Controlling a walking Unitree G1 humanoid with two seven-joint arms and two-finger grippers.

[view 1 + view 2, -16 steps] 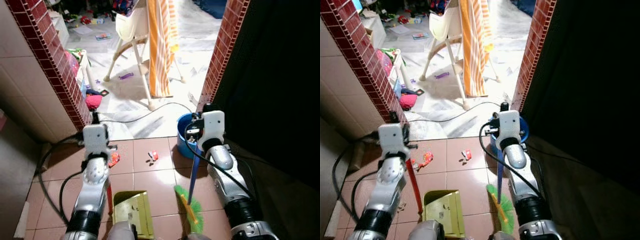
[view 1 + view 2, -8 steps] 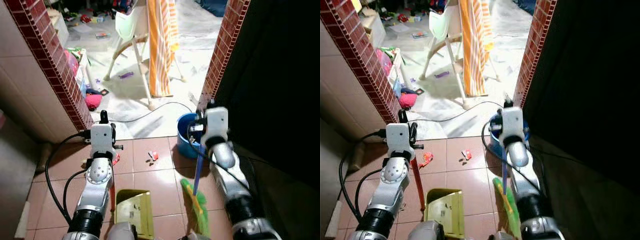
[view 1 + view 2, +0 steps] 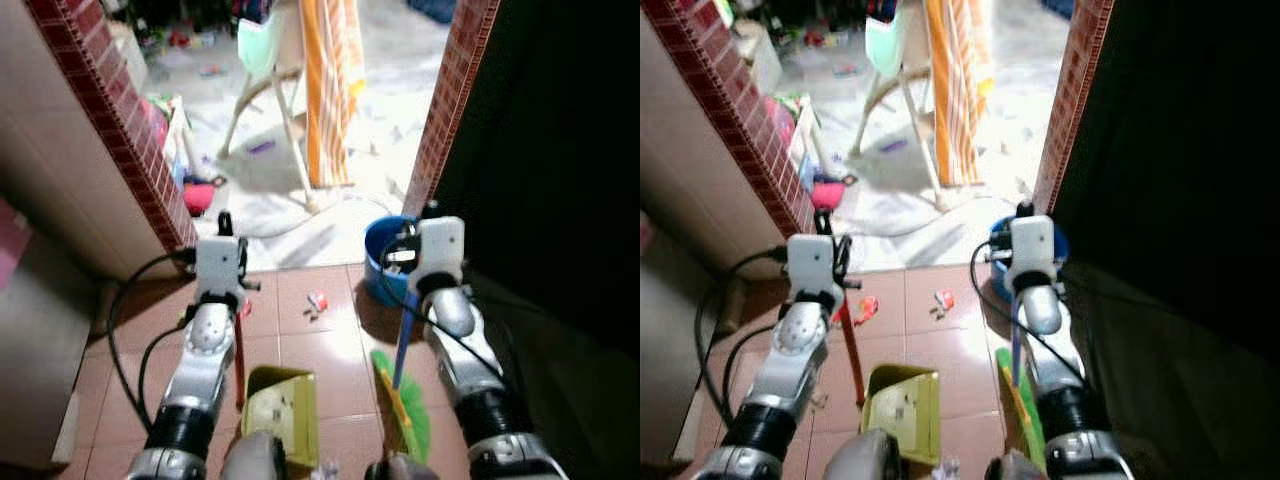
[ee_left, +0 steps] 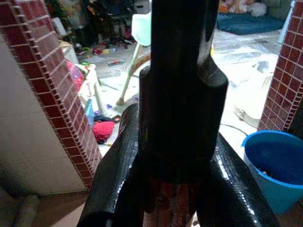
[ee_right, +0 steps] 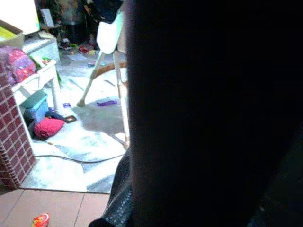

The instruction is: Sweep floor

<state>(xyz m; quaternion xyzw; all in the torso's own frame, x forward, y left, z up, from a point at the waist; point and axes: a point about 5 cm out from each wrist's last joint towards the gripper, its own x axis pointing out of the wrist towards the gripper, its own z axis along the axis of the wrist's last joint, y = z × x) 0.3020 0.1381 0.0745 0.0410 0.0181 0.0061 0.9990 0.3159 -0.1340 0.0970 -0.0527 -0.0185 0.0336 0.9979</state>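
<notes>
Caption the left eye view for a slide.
Humanoid holds yellow-green plastic dustpan and green-bristled broom near red wrapper.

Broom [image 3: 402, 398] head swung rightward — robot stayed about as far from doorway.

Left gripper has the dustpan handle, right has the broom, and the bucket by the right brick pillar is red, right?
Not quite: the bucket beside the right brick pillar is blue, as the left eye view shows. The rest holds: the left gripper grips the dustpan handle above the dustpan, and the right gripper holds the broom.
</notes>
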